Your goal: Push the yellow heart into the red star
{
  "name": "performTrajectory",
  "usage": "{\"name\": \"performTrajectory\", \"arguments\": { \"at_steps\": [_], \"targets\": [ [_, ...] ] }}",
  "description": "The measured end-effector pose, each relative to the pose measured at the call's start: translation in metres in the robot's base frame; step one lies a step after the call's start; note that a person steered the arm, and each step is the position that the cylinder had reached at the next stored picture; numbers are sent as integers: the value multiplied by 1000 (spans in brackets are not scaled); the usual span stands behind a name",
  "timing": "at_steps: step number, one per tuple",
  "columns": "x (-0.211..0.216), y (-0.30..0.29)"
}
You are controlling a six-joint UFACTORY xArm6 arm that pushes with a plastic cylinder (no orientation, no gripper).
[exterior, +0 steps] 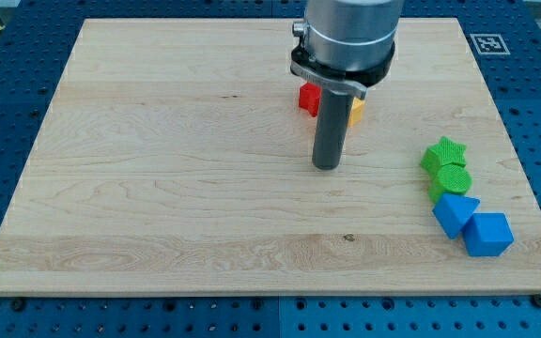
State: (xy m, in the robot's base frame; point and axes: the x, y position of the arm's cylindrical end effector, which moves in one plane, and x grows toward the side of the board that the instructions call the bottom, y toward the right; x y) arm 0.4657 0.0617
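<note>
Nearly done: yellow heart (356, 111) beside red star (308, 98) near tabletop (158, 188) top edge, contact hidden; no gripper, tip (326, 167) just below, holding nothing.

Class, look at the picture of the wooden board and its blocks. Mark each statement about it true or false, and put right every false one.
1. My tip rests on the board, toward the view's bottom from the red block. True.
2. The yellow block lies at the view's left edge. False: it sits just right of the rod, partly hidden, near the red block.
3. Two green blocks and two blue blocks cluster at the view's right. True.
4. My tip touches a blue block. False: it stands well apart from them.
5. The red block is in full view. False: the arm hides part of it.
</note>
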Motion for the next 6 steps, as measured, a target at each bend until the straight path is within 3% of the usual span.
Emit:
{"name": "performTrajectory", "arguments": {
  "at_steps": [2, 6],
  "targets": [
    [-24, 0],
    [11, 15]
  ]
}}
